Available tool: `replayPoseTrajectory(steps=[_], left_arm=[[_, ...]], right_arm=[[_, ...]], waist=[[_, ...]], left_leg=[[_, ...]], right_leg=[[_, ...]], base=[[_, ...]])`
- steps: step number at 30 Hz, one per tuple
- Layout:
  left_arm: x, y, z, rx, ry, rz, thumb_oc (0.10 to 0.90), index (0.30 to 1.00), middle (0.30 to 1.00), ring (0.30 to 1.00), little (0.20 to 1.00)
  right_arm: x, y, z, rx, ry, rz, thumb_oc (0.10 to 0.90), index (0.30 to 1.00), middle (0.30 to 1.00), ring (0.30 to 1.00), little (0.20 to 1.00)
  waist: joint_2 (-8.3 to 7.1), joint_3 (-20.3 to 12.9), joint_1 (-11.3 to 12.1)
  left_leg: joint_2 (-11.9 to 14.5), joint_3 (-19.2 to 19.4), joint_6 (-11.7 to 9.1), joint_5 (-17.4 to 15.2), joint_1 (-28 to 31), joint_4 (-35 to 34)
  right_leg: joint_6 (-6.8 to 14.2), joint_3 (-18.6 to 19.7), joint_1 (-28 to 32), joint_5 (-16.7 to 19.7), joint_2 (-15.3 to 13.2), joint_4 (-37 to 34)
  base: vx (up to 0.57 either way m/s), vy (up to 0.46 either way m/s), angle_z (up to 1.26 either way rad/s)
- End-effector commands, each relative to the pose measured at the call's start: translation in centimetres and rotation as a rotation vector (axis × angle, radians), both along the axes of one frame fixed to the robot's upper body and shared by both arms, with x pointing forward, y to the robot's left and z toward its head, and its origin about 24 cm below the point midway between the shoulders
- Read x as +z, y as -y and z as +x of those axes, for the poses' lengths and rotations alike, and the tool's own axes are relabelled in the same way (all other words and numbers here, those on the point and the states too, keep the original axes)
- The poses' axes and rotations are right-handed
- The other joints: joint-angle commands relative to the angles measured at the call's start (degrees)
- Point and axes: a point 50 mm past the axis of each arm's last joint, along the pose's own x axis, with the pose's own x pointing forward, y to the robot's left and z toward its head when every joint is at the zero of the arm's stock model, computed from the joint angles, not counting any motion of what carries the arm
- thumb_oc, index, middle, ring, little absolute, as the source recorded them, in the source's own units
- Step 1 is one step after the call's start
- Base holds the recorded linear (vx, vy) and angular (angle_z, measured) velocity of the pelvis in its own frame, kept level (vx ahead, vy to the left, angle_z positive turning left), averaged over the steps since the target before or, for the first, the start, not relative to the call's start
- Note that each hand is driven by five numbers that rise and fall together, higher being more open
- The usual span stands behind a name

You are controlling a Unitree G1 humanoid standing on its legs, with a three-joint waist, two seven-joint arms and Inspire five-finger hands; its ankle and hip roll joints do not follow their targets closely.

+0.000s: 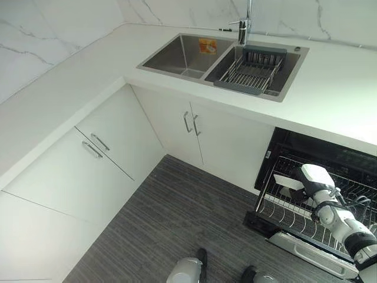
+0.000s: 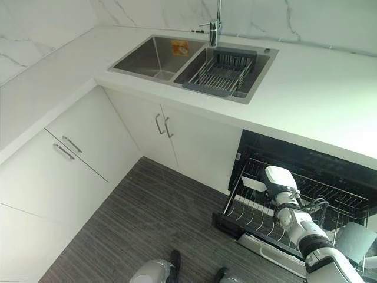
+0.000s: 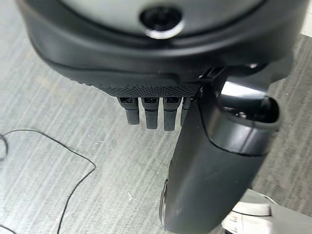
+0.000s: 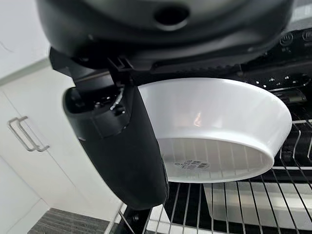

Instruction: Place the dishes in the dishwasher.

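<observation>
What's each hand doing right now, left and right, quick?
Left hand: fingers straight, open, holding nothing, over the floor.
Right hand: thumb clamped on a white bowl above the dishwasher rack.

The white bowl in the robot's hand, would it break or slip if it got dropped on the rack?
The white bowl looks thin, so it is probably light plastic and unlikely to shatter. Its glossy wall could be slippery in the right hand, whose thumb presses its side. Its round shape might let it rock or tip on the dishwasher rack wires.
</observation>
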Motion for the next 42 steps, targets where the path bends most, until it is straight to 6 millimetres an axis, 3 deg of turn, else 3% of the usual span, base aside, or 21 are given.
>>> replayPoseTrajectory(steps=[1, 6, 15, 18, 19, 20, 22, 23, 26, 33, 42], left_arm=[[0.5, -1.7, -2.0, -0.062, -0.062, 0.073, 0.8, 0.9, 0.9, 0.9, 0.9], [0.5, -1.5, -1.0, -0.061, -0.037, 0.076, 0.8, 0.9, 0.9, 0.9, 0.9], [0.6, -1.3, 1.2, -0.054, 0.018, 0.055, 0.8, 0.9, 0.9, 0.9, 0.9], [0.6, -1.2, 1.8, -0.048, 0.033, 0.054, 0.8, 0.9, 0.9, 0.9, 0.9], [0.7, -1.2, 2.2, -0.049, 0.042, 0.052, 0.8, 0.9, 0.9, 0.9, 0.9], [0.7, -1.2, 2.5, -0.049, 0.047, 0.051, 0.8, 0.9, 0.9, 0.9, 0.9], [0.8, -1.3, 3.0, -0.062, 0.059, 0.046, 0.8, 0.9, 0.9, 0.9, 0.9], [0.9, -1.2, 3.2, -0.063, 0.064, 0.045, 0.8, 0.9, 0.9, 0.9, 0.9], [0.9, -1.3, 3.3, -0.07, 0.063, 0.047, 0.8, 0.9, 0.9, 0.9, 0.9], [1.1, -2.0, 3.5, -0.089, 0.043, 0.07, 0.8, 0.9, 0.9, 0.9, 0.9], [1.5, -3.0, 4.4, -0.096, 0.012, 0.087, 0.8, 0.9, 0.9, 0.9, 0.9]], right_arm=[[5.3, 0.3, 3.0, -0.013, 0.263, -0.01, 0.4, 0.3, 0.3, 0.3, 0.3], [4.8, 1.1, 2.5, -0.052, 0.24, -0.036, 0.4, 0.3, 0.3, 0.3, 0.3], [6.6, 3.1, 2.9, -0.132, 0.271, -0.098, 0.4, 0.3, 0.3, 0.3, 0.3], [6.2, 3.7, 2.5, -0.176, 0.256, -0.098, 0.4, 0.3, 0.3, 0.3, 0.3], [6.2, 3.9, 2.4, -0.189, 0.242, -0.09, 0.533, 0.5, 0.5, 0.5, 0.5], [6.2, 3.9, 2.5, -0.184, 0.24, -0.084, 0.8, 0.9, 0.9, 0.9, 0.9], [6.1, 3.5, 2.7, -0.172, 0.208, -0.049, 0.8, 0.9, 0.9, 0.9, 0.9], [6.0, 3.2, 2.8, -0.171, 0.205, -0.025, 0.8, 0.9, 0.9, 0.9, 0.9], [5.5, 2.7, 2.8, -0.158, 0.19, 0.014, 0.8, 0.9, 0.9, 0.9, 0.9], [4.0, 2.3, 2.2, -0.168, 0.098, 0.192, 0.8, 0.9, 0.9, 0.9, 0.9], [4.7, 1.5, 2.5, -0.21, 0.063, 0.434, 0.8, 0.9, 0.9, 0.9, 0.9]], waist=[[-1.64, -1.39, 0.03], [-1.02, -0.82, -0.11], [1.02, 1.89, -0.77], [1.43, 2.48, -1.25], [1.66, 2.61, -1.4], [1.77, 2.68, -1.46], [1.64, 2.75, -1.9], [1.47, 2.77, -2.19], [0.6, 2.39, -2.45], [-3.52, 1.08, -3.72], [-6.1, 0.3, -5.41]], left_leg=[[3.58, -0.51, -4.27, -7.37, -2.34, 5.1], [3.62, -0.34, -4.29, -7.21, -2.65, 5.1], [3.02, -0.09, -4.11, -6.34, -5.3, 5.1], [3.07, 0.46, -3.95, -6.36, -5.78, 5.1], [3.1, 0.63, -3.99, -6.35, -6.03, 5.1], [3.1, 0.71, -3.98, -6.34, -6.19, 5.1], [3.13, 0.81, -4.53, -7.68, -5.38, 5.1], [3.29, 1.47, -3.98, -6.51, -5.98, 5.1], [3.52, 1.87, -3.86, -6.93, -5.35, 5.1], [4.53, 2.93, -3.39, -8.32, -2.59, 5.1], [4.94, 3.86, -2.92, -9.31, -0.25, 5.1]], right_leg=[[9.04, 2.15, 5.51, -0.38, -1.83, -7.9], [9.09, 2.1, 5.11, -0.07, -2.16, -7.9], [9.12, 3.02, 2.0, 0.93, -2.76, -7.9], [9.24, 3.24, 1.24, 1.19, -3.06, -7.9], [9.29, 3.35, 0.89, 1.28, -3.2, -7.9], [9.28, 3.42, 0.66, 1.3, -3.24, -7.9], [9.85, 4.62, 0.91, 0.22, -3.11, -7.9], [9.35, 4.09, 0.23, 1.52, -3.24, -7.9], [9.49, 4.4, 0.46, 1.47, -3.09, -7.9], [9.71, 5.94, 1.52, 1.78, -1.64, -7.9], [9.93, 7.72, 2.15, 2.17, -0.68, -7.9]], base=[[0.0, 0.0, 0.0], [0.0, 0.0, 0.0], [-0.08, 0.002, 0.01], [-0.07, -0.019, 0.0], [-0.07, -0.008, -0.02], [-0.1, 0.024, -0.04], [-0.02, 0.03, -0.06], [-0.01, 0.027, -0.05], [-0.01, 0.022, -0.04], [0.05, 0.012, -0.14], [0.02, 0.032, -0.12]])
